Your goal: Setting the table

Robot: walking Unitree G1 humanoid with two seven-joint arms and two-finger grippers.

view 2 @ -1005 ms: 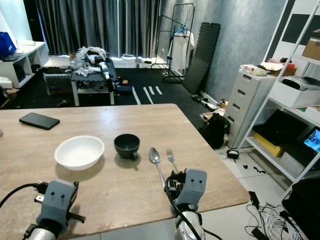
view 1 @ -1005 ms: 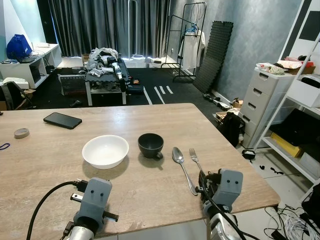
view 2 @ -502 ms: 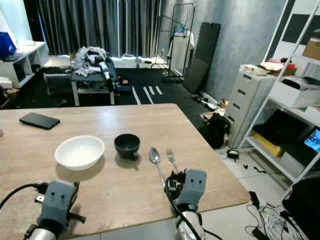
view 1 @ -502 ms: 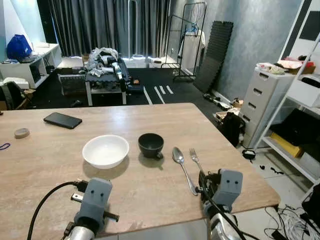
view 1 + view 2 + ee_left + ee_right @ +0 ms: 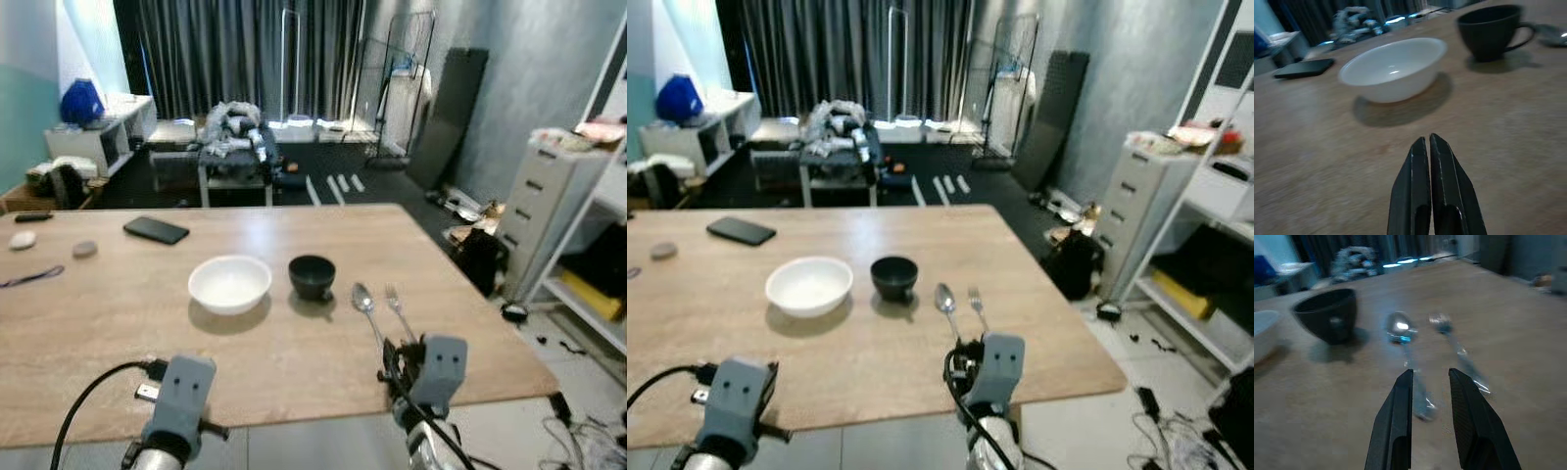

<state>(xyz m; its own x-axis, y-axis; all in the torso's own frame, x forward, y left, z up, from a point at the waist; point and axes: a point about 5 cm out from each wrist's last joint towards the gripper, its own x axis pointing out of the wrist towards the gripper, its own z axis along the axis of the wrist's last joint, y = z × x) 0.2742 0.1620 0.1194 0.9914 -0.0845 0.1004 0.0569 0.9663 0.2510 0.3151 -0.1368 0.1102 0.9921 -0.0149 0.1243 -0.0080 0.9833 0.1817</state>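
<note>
Right tool, parted, aims at spoon at frame centre; handle lies nearer left finger. Left tool closed, empty.

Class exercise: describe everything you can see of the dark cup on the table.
The dark cup is a small black cup with a matte look and a looped handle on one side, seen clearly in the left wrist view. It stands upright and looks empty on the wooden table, between the white bowl on its left and the spoon on its right. Nothing touches it but the tabletop.
</note>
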